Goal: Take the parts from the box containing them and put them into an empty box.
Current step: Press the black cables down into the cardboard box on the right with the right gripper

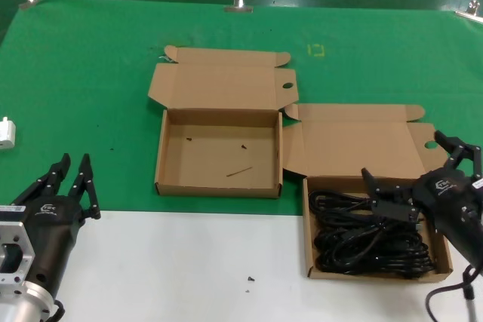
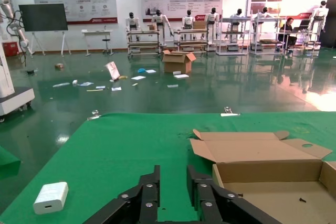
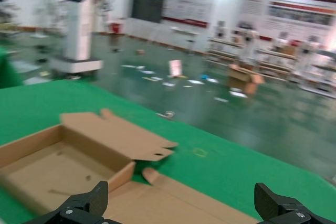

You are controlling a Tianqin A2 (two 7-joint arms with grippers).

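Right claw (image 1: 411,179) is the one in play: it hangs directly above the shallow brown cardboard box at the near right of the desk (image 1: 90,73), fingers spread wide, nothing held. Under it lie the black power cables wound into long slim bundles (image 1: 370,240), still in a heap, their long axes running side to side across the box, roughly in line with its front wall. So the target sits straight down from the claw, a short descent away, and the spread fingers appear set roughly along that axis.

The other shallow brown cardboard box, floor flecked with dark specks and a thin sliver (image 1: 219,157), sits farther back and toward the robot's left, lid flap folded open, no cable in it yet. Its near right corner is just beside the full box's raised flap.

Left claw (image 1: 69,182) waits at the near left edge, fingers close together, well apart from both boxes.
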